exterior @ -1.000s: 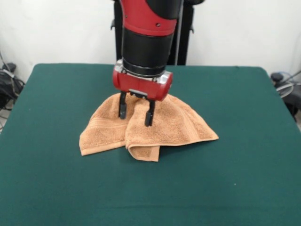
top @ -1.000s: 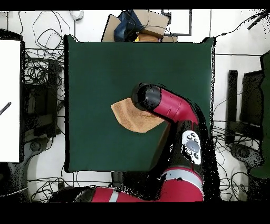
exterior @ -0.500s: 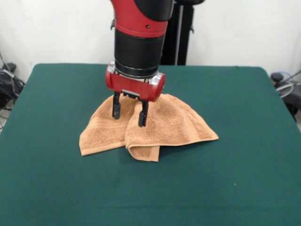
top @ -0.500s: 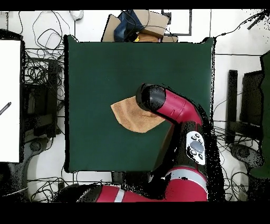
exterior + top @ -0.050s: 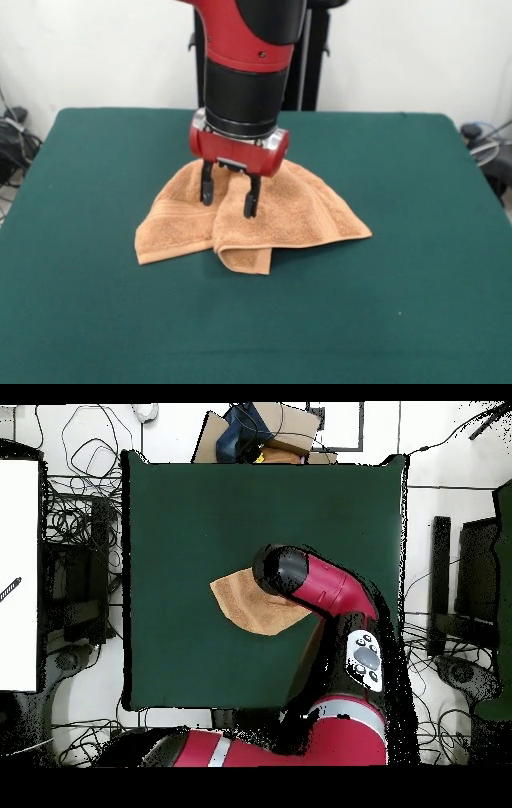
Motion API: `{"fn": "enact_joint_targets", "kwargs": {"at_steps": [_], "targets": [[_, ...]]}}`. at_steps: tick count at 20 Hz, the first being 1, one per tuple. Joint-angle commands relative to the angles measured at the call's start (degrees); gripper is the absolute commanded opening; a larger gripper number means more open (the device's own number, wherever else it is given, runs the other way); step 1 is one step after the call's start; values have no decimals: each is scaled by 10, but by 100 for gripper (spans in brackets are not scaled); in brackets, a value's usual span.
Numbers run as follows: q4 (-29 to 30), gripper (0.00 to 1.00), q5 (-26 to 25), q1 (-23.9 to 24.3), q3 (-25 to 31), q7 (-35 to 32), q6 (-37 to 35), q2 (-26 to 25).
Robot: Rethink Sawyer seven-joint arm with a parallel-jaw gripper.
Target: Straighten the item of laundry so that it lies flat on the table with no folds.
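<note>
One orange-tan towel (image 5: 264, 212) lies crumpled near the middle of the green desk (image 5: 416, 304), with a fold doubled under at its 6 o'clock edge in the front view. The pincer (image 5: 229, 198) hangs straight down over the towel's 11 o'clock part, its two dark fingers (image 5: 251, 200) spread apart and gripping nothing, tips some way above the cloth. In the overhead view the red arm (image 5: 325, 589) covers the towel's 3 o'clock side.

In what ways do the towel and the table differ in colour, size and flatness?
The towel is light orange-tan; the table is dark green. The towel is small and covers only part of the much larger table. The towel lies folded and rumpled, while the table's surface is flat. Both look like soft cloth.
</note>
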State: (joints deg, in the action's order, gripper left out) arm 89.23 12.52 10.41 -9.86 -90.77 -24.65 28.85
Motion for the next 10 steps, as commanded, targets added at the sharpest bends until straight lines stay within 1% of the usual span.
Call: {"fn": "enact_joint_targets", "kwargs": {"at_steps": [1,10], "targets": [[39,100,-16,-6,43,-88,31,-13],[48,100,-20,10,57,-80,61,-22]]}}
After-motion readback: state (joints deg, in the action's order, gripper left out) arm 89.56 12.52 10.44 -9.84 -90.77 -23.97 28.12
